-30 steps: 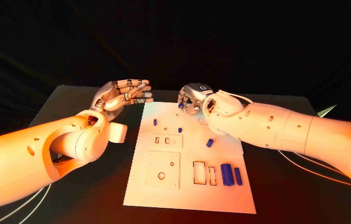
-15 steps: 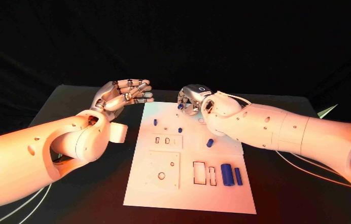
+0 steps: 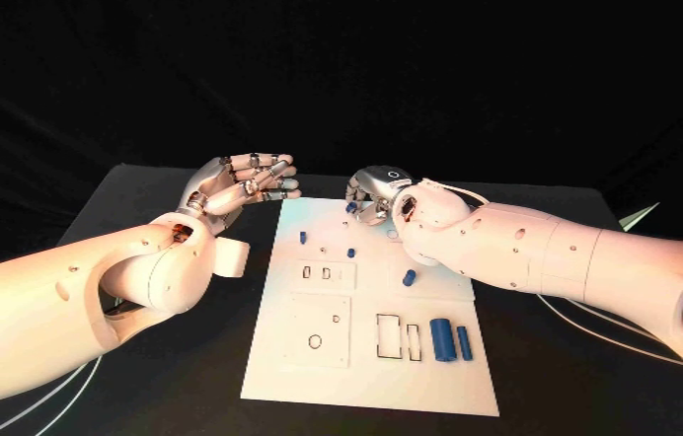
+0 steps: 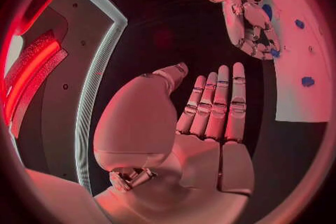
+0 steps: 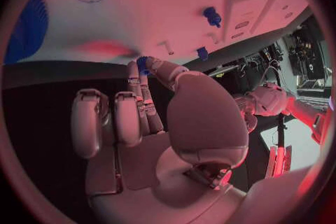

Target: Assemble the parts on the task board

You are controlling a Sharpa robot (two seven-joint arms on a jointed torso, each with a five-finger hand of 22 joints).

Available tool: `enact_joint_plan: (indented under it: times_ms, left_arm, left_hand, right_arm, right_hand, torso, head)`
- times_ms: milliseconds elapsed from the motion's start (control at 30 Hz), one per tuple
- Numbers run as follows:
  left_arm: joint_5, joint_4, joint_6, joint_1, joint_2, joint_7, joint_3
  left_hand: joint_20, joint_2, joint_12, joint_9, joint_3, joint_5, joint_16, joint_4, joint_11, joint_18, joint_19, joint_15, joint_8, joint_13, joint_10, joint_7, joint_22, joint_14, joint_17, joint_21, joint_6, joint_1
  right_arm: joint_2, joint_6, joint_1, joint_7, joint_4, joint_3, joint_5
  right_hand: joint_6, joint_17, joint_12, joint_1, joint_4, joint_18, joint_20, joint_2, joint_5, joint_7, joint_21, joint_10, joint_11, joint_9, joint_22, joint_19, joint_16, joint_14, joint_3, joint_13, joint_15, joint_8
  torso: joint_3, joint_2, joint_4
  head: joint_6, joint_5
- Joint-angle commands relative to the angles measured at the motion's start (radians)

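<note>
Overhead, task board with parts

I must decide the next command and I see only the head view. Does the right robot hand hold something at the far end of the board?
Observer: Yes. In the right wrist view the right robot hand pinches a small blue part between thumb and a fingertip.
Operator: And the left one?
Observer: The left wrist view shows the left robot hand with a bare palm, fingers straight, holding nothing.
Operator: Is the part over the board?
Observer: The right wrist view shows it at the task board edge; contact I cannot tell.
</note>
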Motion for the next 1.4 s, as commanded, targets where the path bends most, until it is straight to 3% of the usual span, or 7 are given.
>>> enact_joint_plan:
  times_ms: [33,233,333,733,833,967,1400]
  left_arm:
    - [0.003,0.003,0.02,0.002,0.001,0.004,0.001]
    - [0.003,0.0,0.022,0.002,-0.002,0.003,0.001]
    - [0.003,-0.002,0.022,0.002,-0.004,0.005,0.001]
    - [0.006,-0.013,0.027,0.002,-0.008,0.003,0.001]
    - [0.007,-0.014,0.028,0.002,-0.008,0.004,0.001]
    - [0.007,-0.016,0.029,0.002,-0.009,0.003,0.001]
    - [0.007,-0.019,0.036,0.002,-0.008,0.0,0.0]
  left_hand:
    - [0.001,-0.002,-0.005,-0.001,-0.004,-0.004,0.002,-0.002,0.003,0.013,0.009,-0.002,-0.005,0.0,-0.001,0.041,0.001,0.006,0.001,0.007,-0.004,0.004]
    - [0.001,-0.002,-0.005,-0.001,-0.004,-0.004,0.002,-0.002,0.003,0.013,0.009,-0.002,-0.005,0.0,-0.001,0.041,0.001,0.006,0.001,0.007,-0.004,0.004]
    - [0.001,-0.002,-0.005,-0.001,-0.005,-0.004,0.001,-0.002,0.003,0.013,0.009,-0.002,-0.006,0.0,-0.001,0.041,0.0,0.006,0.002,0.006,-0.004,0.003]
    - [0.001,-0.002,-0.006,-0.001,-0.005,-0.004,0.0,-0.003,0.003,0.013,0.008,-0.002,-0.006,0.001,-0.001,0.041,0.0,0.005,0.003,0.006,-0.004,0.004]
    - [0.001,-0.003,-0.006,-0.001,-0.005,-0.005,0.0,-0.003,0.003,0.013,0.008,-0.002,-0.006,0.001,-0.001,0.041,0.0,0.005,0.003,0.006,-0.005,0.004]
    - [0.001,-0.003,-0.006,-0.001,-0.005,-0.005,0.0,-0.003,0.003,0.013,0.008,-0.002,-0.006,0.001,-0.001,0.041,0.0,0.005,0.003,0.006,-0.005,0.004]
    - [0.001,-0.003,-0.006,-0.001,-0.005,-0.005,0.0,-0.003,0.003,0.013,0.008,-0.002,-0.006,0.001,-0.002,0.041,0.0,0.004,0.003,0.006,-0.005,0.004]
  right_arm:
    - [-0.006,0.009,0.0,-0.008,0.004,0.0,-0.012]
    - [-0.046,0.012,0.0,-0.019,0.053,0.0,-0.016]
    - [-0.088,0.009,0.001,-0.026,0.103,0.0,-0.017]
    - [-0.308,0.013,0.041,-0.04,0.283,0.01,0.12]
    - [-0.337,0.038,0.045,-0.045,0.288,0.01,0.152]
    - [-0.361,0.067,0.048,-0.054,0.285,0.011,0.179]
    - [-0.349,0.08,0.026,-0.068,0.234,0.01,0.202]
  right_hand:
    - [-0.035,-0.02,0.0,0.003,0.001,0.01,0.002,-0.042,-0.02,0.003,-0.025,-0.022,0.005,-0.017,-0.03,-0.014,-0.012,0.026,-0.009,0.0,0.006,-0.032]
    - [-0.14,-0.058,0.014,0.016,-0.001,0.022,0.005,-0.075,-0.029,-0.01,-0.079,-0.079,0.009,-0.042,-0.091,-0.033,-0.035,0.017,-0.064,0.003,0.008,-0.106]
    - [-0.165,-0.064,0.044,0.058,0.009,0.023,0.003,-0.052,-0.039,-0.024,-0.095,-0.101,0.007,-0.057,-0.103,-0.029,-0.038,0.018,-0.178,0.014,0.006,-0.132]
    - [-0.041,0.046,0.211,0.065,0.057,0.0,-0.009,-0.053,0.033,0.006,-0.011,0.089,-0.016,-0.063,0.011,0.019,0.026,0.043,-0.214,0.088,-0.009,-0.089]
    - [-0.033,0.104,0.569,0.077,0.077,-0.014,-0.028,-0.075,0.124,-0.021,0.04,0.047,-0.039,-0.067,0.077,0.036,0.06,0.053,-0.294,0.419,-0.018,-0.068]
    - [-0.066,0.222,1.203,0.079,0.137,-0.032,-0.011,-0.048,0.122,0.01,0.108,0.208,-0.02,-0.073,0.163,0.067,0.121,0.075,-0.378,1.055,-0.007,-0.047]
    - [-0.109,0.321,1.341,0.136,0.222,-0.046,0.008,-0.033,0.109,0.025,0.158,0.26,0.002,-0.084,0.228,0.091,0.166,0.094,-0.475,1.205,0.01,-0.021]
  torso:
    - [0.0002,0.0,-0.0008]
    - [0.0024,0.0,-0.0026]
    - [0.0028,-0.001,-0.0044]
    - [0.0095,-0.003,-0.0185]
    - [0.0123,-0.004,-0.0213]
    - [0.0152,-0.005,-0.0214]
    - [0.0151,-0.004,-0.0213]
  head:
    - [0.0,-0.001]
    - [0.001,0.001]
    - [0.002,0.002]
    - [0.01,-0.014]
    - [0.012,-0.017]
    - [0.011,-0.019]
    - [0.011,-0.023]
